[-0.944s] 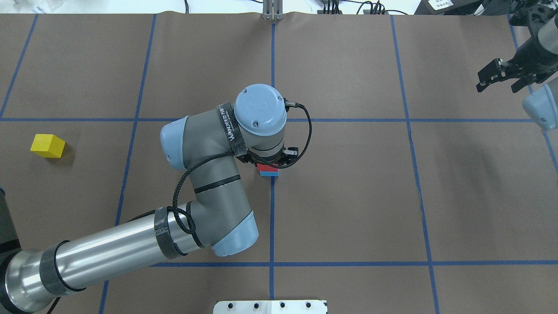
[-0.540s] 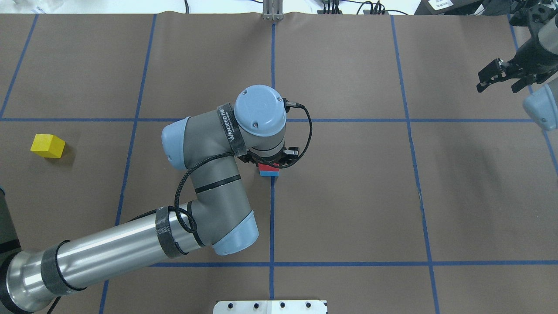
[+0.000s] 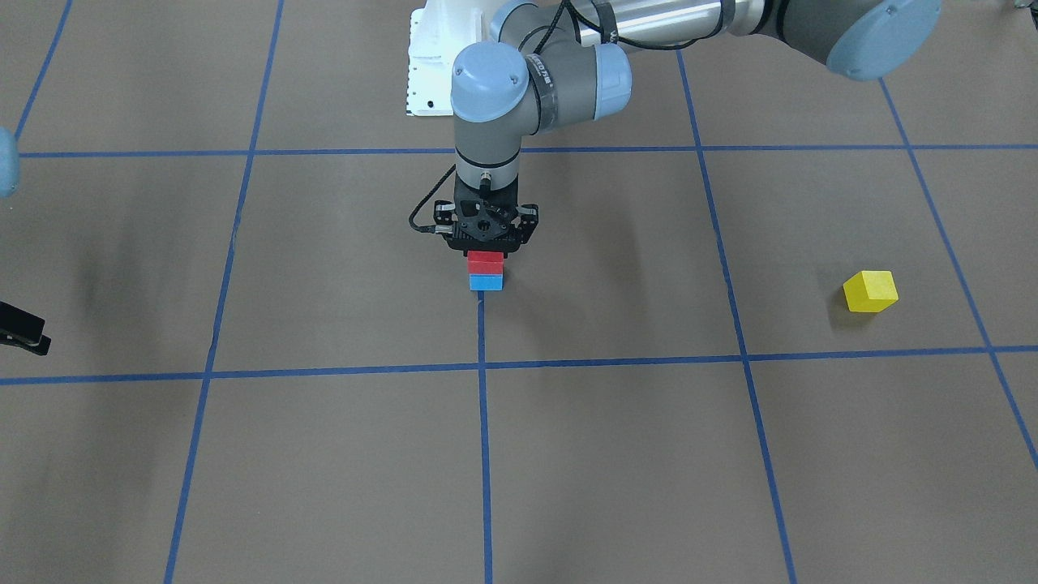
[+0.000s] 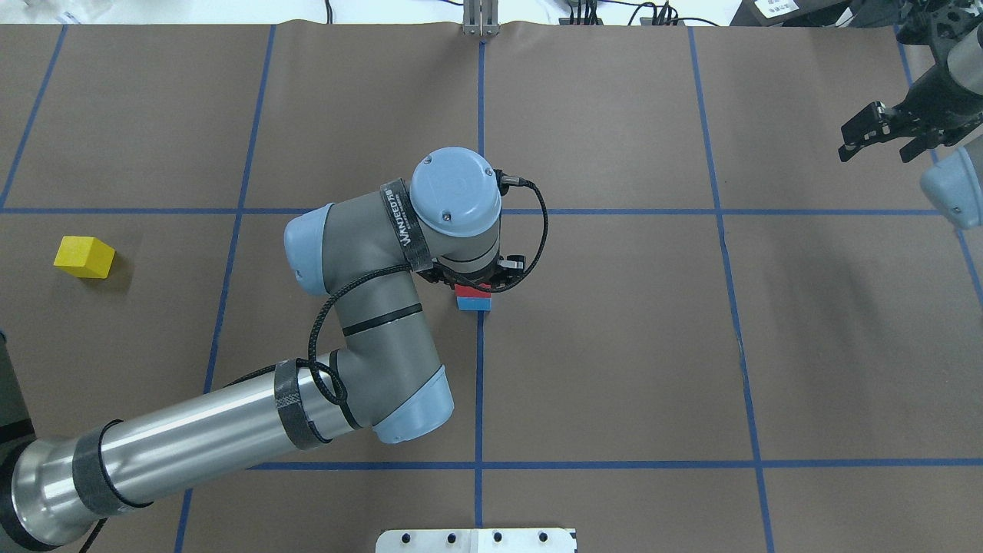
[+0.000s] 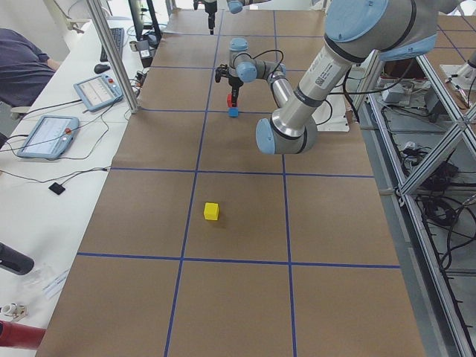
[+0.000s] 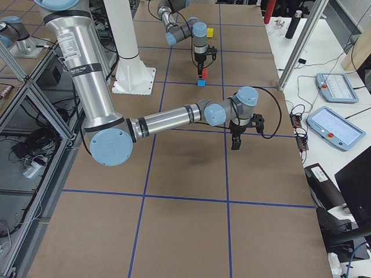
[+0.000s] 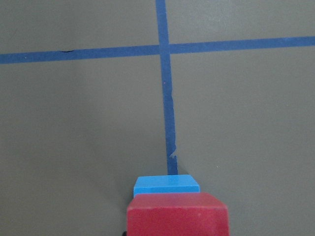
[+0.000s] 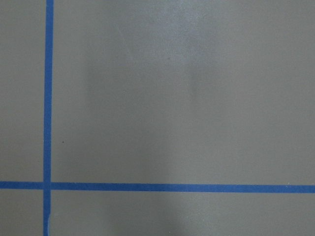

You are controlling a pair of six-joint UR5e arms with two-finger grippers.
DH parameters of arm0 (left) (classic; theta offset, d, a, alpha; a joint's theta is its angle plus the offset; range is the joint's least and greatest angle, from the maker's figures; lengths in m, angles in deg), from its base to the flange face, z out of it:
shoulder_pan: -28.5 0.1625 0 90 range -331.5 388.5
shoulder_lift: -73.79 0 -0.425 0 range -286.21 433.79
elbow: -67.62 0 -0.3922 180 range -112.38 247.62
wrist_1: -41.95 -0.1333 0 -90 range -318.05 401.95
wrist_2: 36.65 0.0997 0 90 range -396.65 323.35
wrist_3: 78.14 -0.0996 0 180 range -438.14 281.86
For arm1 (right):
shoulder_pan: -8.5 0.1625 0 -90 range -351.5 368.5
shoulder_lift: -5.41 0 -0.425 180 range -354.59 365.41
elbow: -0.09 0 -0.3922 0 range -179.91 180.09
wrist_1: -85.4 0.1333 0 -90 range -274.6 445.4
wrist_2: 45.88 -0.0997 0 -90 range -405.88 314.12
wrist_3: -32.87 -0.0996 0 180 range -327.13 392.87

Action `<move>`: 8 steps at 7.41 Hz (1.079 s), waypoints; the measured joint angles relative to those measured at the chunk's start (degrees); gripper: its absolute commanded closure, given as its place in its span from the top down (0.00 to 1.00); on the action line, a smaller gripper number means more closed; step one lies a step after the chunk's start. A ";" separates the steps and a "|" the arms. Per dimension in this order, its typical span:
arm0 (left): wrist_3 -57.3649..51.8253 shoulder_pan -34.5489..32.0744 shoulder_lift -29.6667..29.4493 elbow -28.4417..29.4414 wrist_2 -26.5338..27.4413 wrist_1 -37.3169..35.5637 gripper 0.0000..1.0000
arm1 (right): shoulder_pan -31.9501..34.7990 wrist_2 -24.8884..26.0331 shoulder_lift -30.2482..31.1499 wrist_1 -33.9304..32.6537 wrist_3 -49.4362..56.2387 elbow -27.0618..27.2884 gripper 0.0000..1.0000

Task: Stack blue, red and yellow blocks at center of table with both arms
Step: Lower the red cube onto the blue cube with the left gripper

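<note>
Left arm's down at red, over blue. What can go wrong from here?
1. The left gripper is right over the red block. I cannot tell whether its jaws are clear of it, so lifting away might drag red out of line with the blue block.
2. The yellow block lies far out on the robot's left. Setting it on a narrow two-high stack could topple it if the placement is off-centre.

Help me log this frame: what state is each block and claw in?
blue block, on the table, base for the stack.
red block, at left claw, over blue block; held or not unclear.
yellow block, alone on the table, untouched.
left claw, down over blue block; grip unclear.
right claw, raised aside, holding nothing; wide open.
</note>
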 measured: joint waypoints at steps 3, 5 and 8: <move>0.17 -0.06 0.16 0.04 0.03 0.33 1.00 | 0.03 -0.03 -0.06 -0.04 0.00 0.00 1.00; 0.65 -0.07 0.26 0.05 0.03 1.69 1.00 | 0.07 -0.03 0.05 -0.04 0.00 0.04 1.00; 0.86 -0.22 0.29 -0.23 -0.02 2.08 1.00 | 0.09 -0.03 0.07 -0.05 0.00 0.04 1.00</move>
